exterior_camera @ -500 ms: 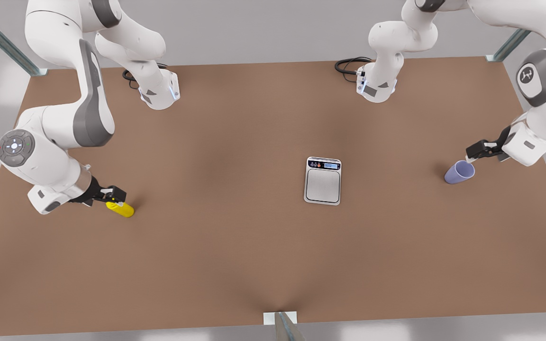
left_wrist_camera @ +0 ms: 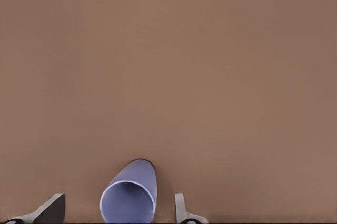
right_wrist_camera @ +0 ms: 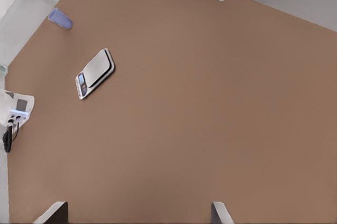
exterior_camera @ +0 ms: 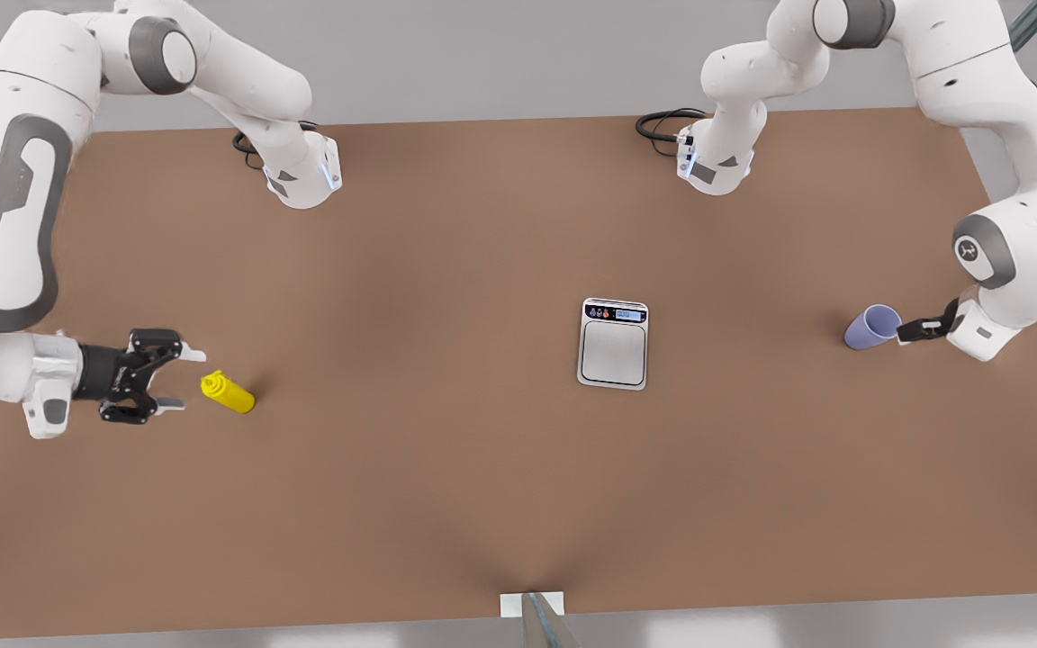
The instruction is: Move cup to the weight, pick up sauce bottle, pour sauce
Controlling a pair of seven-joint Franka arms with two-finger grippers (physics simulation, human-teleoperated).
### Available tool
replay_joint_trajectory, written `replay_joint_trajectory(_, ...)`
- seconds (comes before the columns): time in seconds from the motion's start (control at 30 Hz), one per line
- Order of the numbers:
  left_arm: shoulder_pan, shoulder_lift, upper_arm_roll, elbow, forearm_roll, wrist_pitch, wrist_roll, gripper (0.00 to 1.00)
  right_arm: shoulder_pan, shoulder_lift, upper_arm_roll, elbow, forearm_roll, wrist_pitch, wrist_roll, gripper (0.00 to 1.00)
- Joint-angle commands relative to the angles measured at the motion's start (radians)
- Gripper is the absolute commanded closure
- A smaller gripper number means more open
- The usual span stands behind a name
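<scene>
Black-fingered left pincer [exterior_camera: 904,331], right of frame in the front view, spreads open around the lavender cup [exterior_camera: 872,327], not gripping. Right pincer [exterior_camera: 178,380], lower left, gapes empty beside the yellow sauce bottle [exterior_camera: 227,393]. The weight [exterior_camera: 613,343] sits bare, centre of the brown surface [exterior_camera: 446,486]. Nothing is moved; every step remains. Its display is unreadable.

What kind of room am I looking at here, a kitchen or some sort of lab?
Probably a simulated robot test bench, not a kitchen: two white arms bolted to a bare brown table, and on it a scale, a cup beside the left gripper and a yellow bottle near the open right gripper.
</scene>
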Motion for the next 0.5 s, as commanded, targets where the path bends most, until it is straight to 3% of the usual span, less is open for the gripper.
replay_joint_trajectory(0.0,0.000,0.000,0.000,-0.006,0.001,0.007,0.000,0.00,-0.008,0.007,0.000,0.000,0.013,-0.002,-0.036,0.00)
replay_joint_trajectory(0.1,0.021,-0.002,0.003,-0.098,-0.005,0.073,0.000,0.00,-0.136,0.172,0.000,0.000,0.198,-0.056,-0.573,0.00)
replay_joint_trajectory(0.17,0.037,0.001,0.003,-0.118,-0.005,0.083,0.000,0.00,-0.201,0.199,-0.001,-0.021,0.210,-0.113,-0.789,0.00)
replay_joint_trajectory(0.3,0.067,0.020,0.003,-0.135,-0.007,0.131,0.002,0.00,-0.250,0.237,-0.001,-0.155,0.217,-0.147,-0.889,0.00)
replay_joint_trajectory(0.47,0.092,0.020,0.003,-0.217,-0.007,0.247,0.002,0.00,-0.271,0.271,-0.003,-0.169,0.194,-0.142,-1.081,0.00)
